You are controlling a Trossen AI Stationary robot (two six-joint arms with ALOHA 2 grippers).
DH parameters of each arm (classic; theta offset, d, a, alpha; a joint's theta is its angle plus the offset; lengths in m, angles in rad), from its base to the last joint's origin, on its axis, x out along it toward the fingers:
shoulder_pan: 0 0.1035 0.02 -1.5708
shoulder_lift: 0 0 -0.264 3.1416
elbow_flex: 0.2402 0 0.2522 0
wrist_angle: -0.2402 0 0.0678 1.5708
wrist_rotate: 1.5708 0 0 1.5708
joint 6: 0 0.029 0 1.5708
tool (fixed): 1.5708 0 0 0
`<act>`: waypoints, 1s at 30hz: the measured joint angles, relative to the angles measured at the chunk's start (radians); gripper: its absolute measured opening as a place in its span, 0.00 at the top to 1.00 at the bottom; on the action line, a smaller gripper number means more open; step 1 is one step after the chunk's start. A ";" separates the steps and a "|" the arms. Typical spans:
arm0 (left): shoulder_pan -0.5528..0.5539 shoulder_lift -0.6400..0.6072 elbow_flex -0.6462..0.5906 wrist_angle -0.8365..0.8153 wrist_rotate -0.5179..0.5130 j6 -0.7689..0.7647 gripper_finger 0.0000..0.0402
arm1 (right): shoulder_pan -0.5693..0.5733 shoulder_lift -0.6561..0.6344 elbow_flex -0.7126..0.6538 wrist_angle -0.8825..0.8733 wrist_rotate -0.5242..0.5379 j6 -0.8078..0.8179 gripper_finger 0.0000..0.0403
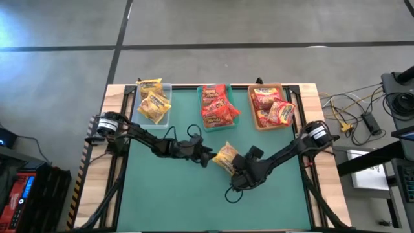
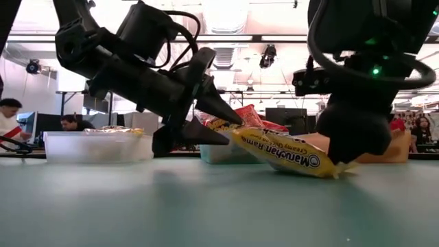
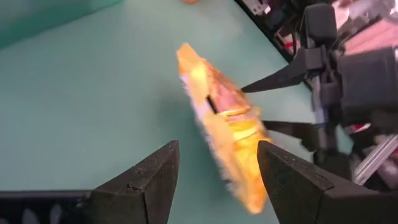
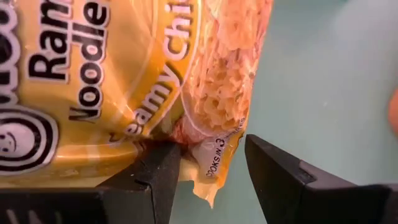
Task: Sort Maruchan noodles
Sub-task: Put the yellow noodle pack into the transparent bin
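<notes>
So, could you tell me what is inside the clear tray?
The clear tray holds yellow Maruchan packets, at least two, overlapping. Anything beneath them is covered and cannot be seen.

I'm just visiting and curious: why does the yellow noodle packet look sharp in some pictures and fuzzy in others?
Left wrist view: the yellow packet is smeared and out of focus. Right wrist view: it fills the picture, its print crisp. Low view: bright ceiling lights leave both grippers as dark silhouettes, though the packet's logo reads clearly.

A robotics lab or open office: concrete floor [image 1: 259,26] around the teal-topped table [image 1: 174,194], loose cables [image 1: 349,113] alongside, people at desks [image 2: 10,120] under ceiling lights [image 2: 226,14] behind.
</notes>
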 joint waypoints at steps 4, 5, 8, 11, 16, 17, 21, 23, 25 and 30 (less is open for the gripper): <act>0.000 0.000 0.005 -0.002 0.027 -0.071 0.50 | -0.002 0.003 -0.004 0.027 0.072 -0.044 0.56; 0.000 0.000 0.005 -0.003 0.031 -0.076 0.50 | -0.003 0.004 -0.007 0.041 0.088 -0.061 0.56; 0.000 0.000 0.000 -0.019 0.050 -0.113 0.50 | -0.003 0.005 -0.014 0.102 0.123 -0.104 0.56; -0.003 0.000 -0.006 -0.067 0.052 -0.155 0.50 | -0.003 0.005 -0.028 0.179 0.144 -0.144 0.56; -0.002 0.000 0.001 -0.071 0.056 -0.169 0.50 | -0.003 0.005 -0.061 0.347 0.179 -0.230 0.56; -0.002 0.000 0.002 -0.070 0.058 -0.169 0.50 | -0.005 0.005 -0.065 0.370 0.183 -0.245 0.56; -0.003 0.000 0.005 -0.064 0.084 -0.169 0.50 | -0.005 0.005 -0.069 0.410 0.202 -0.279 0.56; -0.003 0.000 0.005 -0.064 0.086 -0.169 0.50 | -0.004 0.005 -0.070 0.408 0.221 -0.283 0.56; -0.003 0.000 0.005 -0.064 0.086 -0.162 0.50 | -0.005 0.005 -0.070 0.408 0.228 -0.296 0.56; -0.002 0.000 0.005 -0.064 0.094 -0.140 0.56 | -0.004 0.005 -0.064 0.406 0.231 -0.349 0.56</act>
